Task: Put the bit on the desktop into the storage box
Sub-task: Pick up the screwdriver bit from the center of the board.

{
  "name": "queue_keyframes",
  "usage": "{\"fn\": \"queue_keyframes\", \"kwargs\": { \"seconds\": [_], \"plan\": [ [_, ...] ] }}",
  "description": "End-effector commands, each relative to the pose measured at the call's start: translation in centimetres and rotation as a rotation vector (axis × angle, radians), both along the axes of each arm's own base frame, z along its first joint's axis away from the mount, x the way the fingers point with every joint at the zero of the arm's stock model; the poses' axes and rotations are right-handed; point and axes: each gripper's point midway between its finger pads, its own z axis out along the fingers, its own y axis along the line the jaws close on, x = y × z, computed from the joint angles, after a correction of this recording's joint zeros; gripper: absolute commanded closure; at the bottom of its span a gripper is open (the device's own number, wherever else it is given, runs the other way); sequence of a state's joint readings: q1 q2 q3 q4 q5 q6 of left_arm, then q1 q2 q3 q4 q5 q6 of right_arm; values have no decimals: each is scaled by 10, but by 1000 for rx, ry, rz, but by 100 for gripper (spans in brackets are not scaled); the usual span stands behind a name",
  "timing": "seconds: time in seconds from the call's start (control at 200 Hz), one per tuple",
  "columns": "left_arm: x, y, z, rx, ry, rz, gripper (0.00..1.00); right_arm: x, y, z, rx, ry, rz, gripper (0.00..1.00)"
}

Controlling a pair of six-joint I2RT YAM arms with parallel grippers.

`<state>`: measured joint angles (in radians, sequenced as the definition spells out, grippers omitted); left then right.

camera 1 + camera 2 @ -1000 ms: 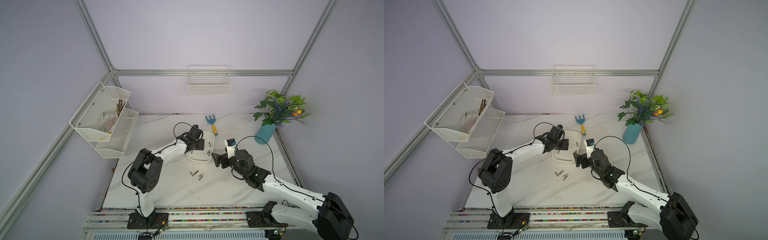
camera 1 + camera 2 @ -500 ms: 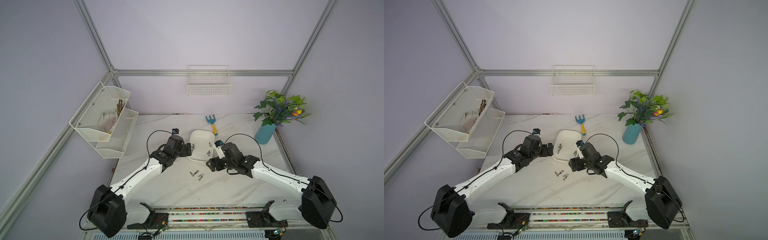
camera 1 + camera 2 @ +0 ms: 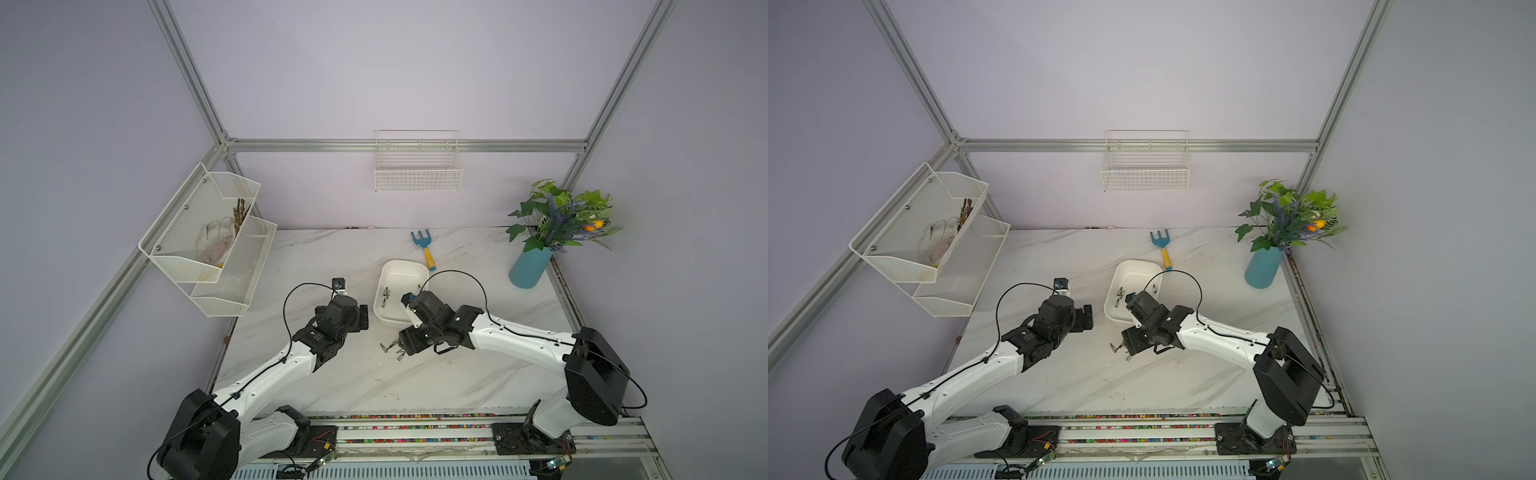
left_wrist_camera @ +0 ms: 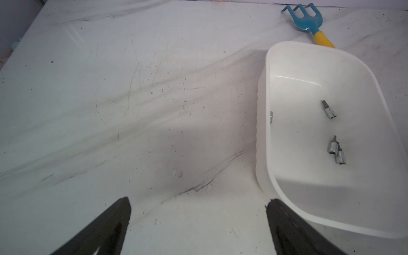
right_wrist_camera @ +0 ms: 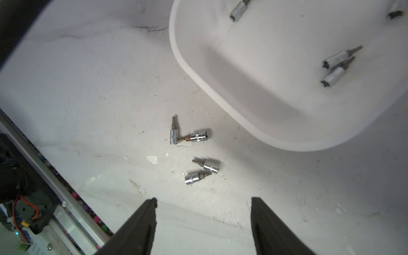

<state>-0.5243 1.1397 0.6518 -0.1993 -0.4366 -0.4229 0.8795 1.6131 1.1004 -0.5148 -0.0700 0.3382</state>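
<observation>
- Chrome-bright steel: four short socket bits [image 5: 196, 136] loose on the desktop [image 5: 88, 88], just outside a rounded corner of the storage box [image 5: 231, 84], none touching it.
- Each a ribbed silver barrel with a thinner, darker driver tip; one tip brownish.
- Two touching in an L, nearer the storage box; two more bits [image 5: 212, 166] close together, tips pointing opposite ways, slightly farther from it.
- Inside the storage box, at least five more of the same kind, among them a touching pair [image 5: 340, 58] on the floor, two others cut off by the frame edge in the right wrist view.
- Seen from the left wrist, one of the bits [image 4: 271, 117] inside mostly hidden behind the storage box wall.
- Parted and empty, the right gripper [image 5: 203, 199]: over the desktop outside the storage box, fingertips short of the loose bits.
- Spread wide and likewise empty, the left gripper [image 4: 198, 199]: over bare desktop alongside the storage box's long wall.
- Only the black fingertips of either in the wrist views, the rest cropped.
- In both top views, loose socket bits reduced to tiny glints [image 3: 390, 345] [image 3: 1113, 345] beside the storage box, partly covered by the right gripper; number and shape unreadable there.
</observation>
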Motion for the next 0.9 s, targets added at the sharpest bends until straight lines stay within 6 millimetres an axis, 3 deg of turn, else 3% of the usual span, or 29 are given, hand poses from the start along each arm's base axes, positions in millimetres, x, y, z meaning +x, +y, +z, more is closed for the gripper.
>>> {"fn": "queue_keyframes", "kwargs": {
  "seconds": [0.0,0.165,0.475,0.895],
  "plan": [
    [2,15,27,3,-118,58,0,-5,1,-13,-101,9,39,32],
    [-3,24,35,-2,-169,87,0,-5,9,-25,-177,11,84,41],
    [-2,24,30,12,-155,90,0,4,14,-38,-246,1,120,56],
    [0,24,26,17,-145,91,0,-10,16,-46,-263,46,143,57]
  ]
}}
